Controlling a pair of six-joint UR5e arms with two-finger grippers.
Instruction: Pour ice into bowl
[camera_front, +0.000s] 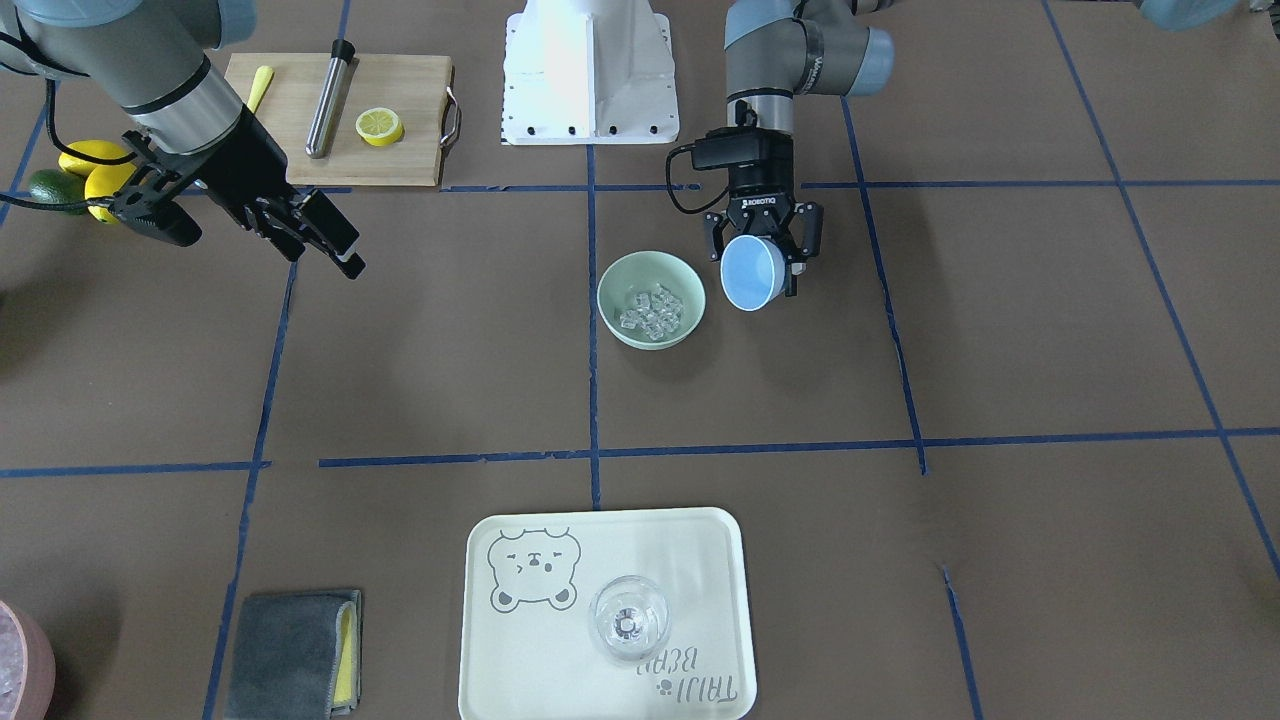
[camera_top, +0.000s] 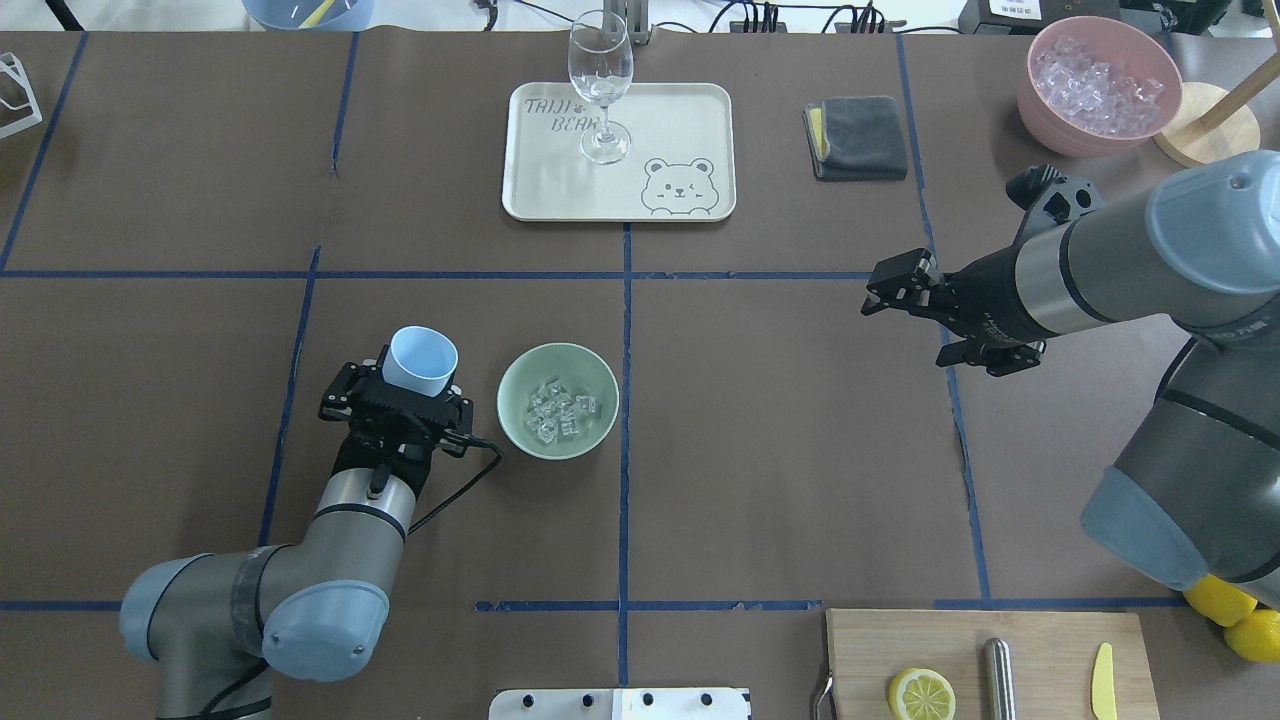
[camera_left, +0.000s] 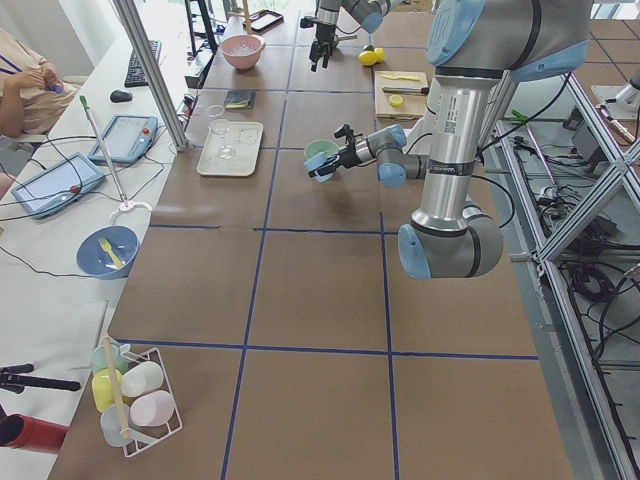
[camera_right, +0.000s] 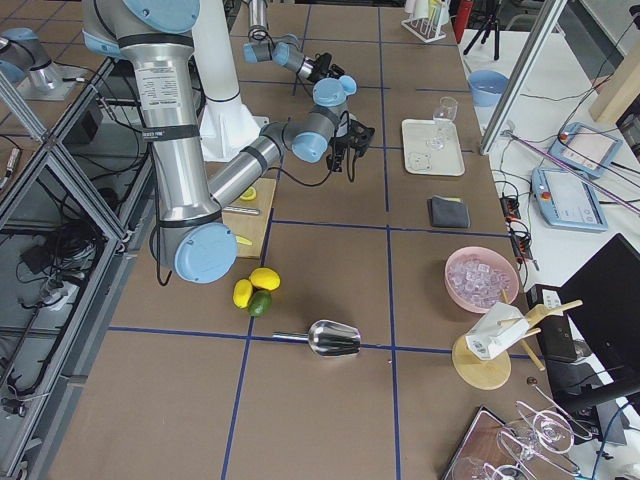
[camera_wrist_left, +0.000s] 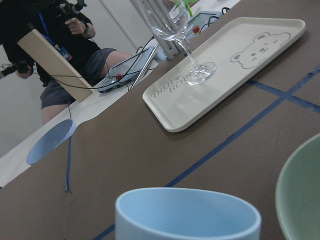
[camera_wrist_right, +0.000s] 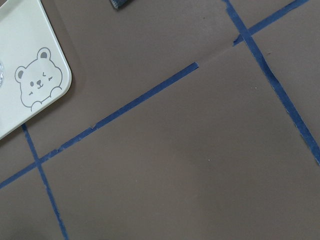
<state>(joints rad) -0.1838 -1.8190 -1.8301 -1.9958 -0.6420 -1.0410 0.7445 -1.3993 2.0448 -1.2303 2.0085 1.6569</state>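
Note:
The pale mint-green bowl (camera_front: 629, 276) stands near the table's middle, with several clear ice cubes (camera_front: 652, 308) lying in it. The bowl (camera_top: 520, 385) and the ice (camera_top: 556, 411) also show in the overhead view. My left gripper (camera_front: 758, 262) is shut on a light blue cup (camera_front: 750, 274) and holds it just beside the bowl, on my left of it. The cup (camera_top: 422, 361) looks empty inside. In the left wrist view the cup's rim (camera_wrist_left: 187, 212) fills the bottom and the bowl's edge (camera_wrist_left: 300, 195) shows at the right. My right gripper (camera_top: 878, 290) hangs open and empty above the table, far from the bowl.
A cream tray (camera_top: 690, 130) with a wine glass (camera_top: 601, 85) stands at the far side, a grey cloth (camera_top: 860, 138) beside it. A pink container of ice (camera_top: 1100, 85) is at the far right. A cutting board (camera_front: 400, 150) holds a lemon half (camera_front: 380, 126) and a metal rod (camera_front: 328, 98).

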